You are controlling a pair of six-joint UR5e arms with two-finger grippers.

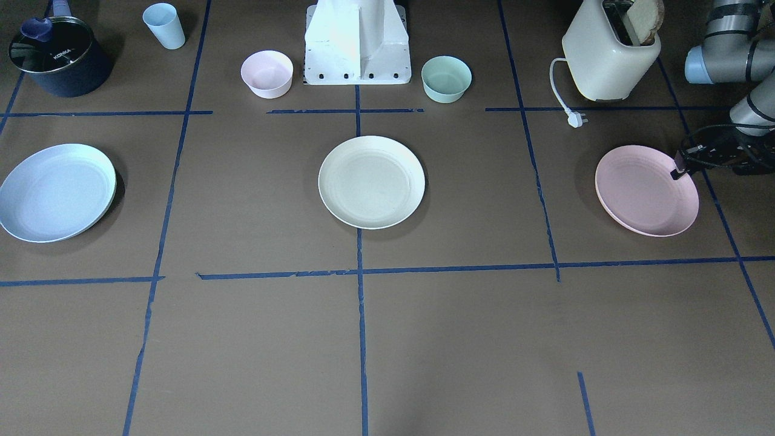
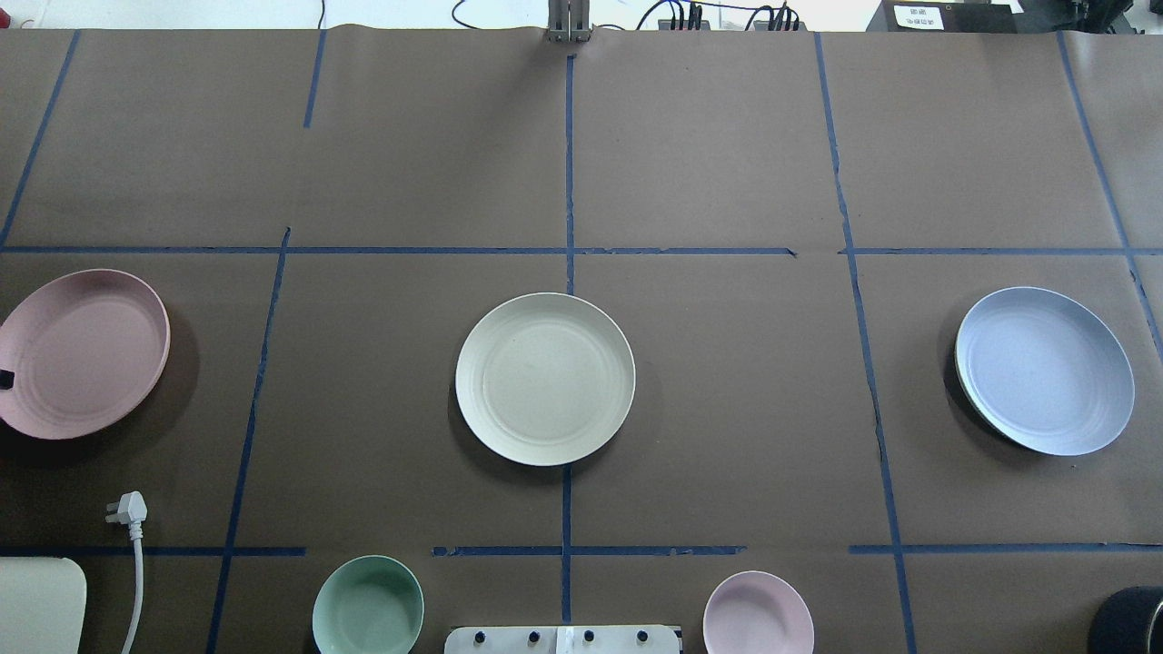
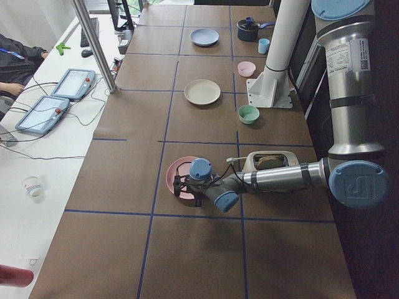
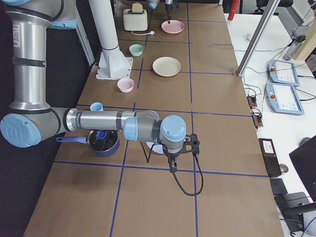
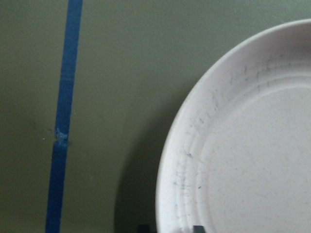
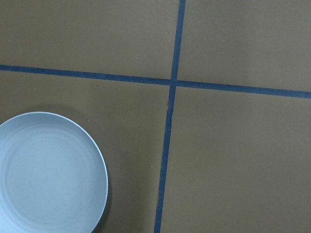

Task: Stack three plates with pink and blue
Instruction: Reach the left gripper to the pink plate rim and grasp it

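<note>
My left hand (image 1: 677, 171) is down at the pink plate (image 1: 642, 194), which lies near the left end of the desk (image 1: 460, 339). I meet the plate on the part of its rim that faces that end and my own edge. From my wrist I see one fingertip (image 5: 197, 228) inside the rim, on the plate's sloping wall, and the other just outside it, over the desk. There is a narrow gap between them, and I cannot tell whether they are pinching the rim or only standing on either side of it.

The cream plate (image 1: 371, 181) sits alone in the middle of the desk. The blue plate (image 1: 54, 192) lies near the right end, well apart from the other two.

My right hand (image 4: 173, 167) hangs above the desk close to the blue plate, fingers pointing down and touching nothing. I cannot tell whether it is spread or pressed together.

A toaster (image 1: 608, 54) stands between the pink plate and my edge.
</note>
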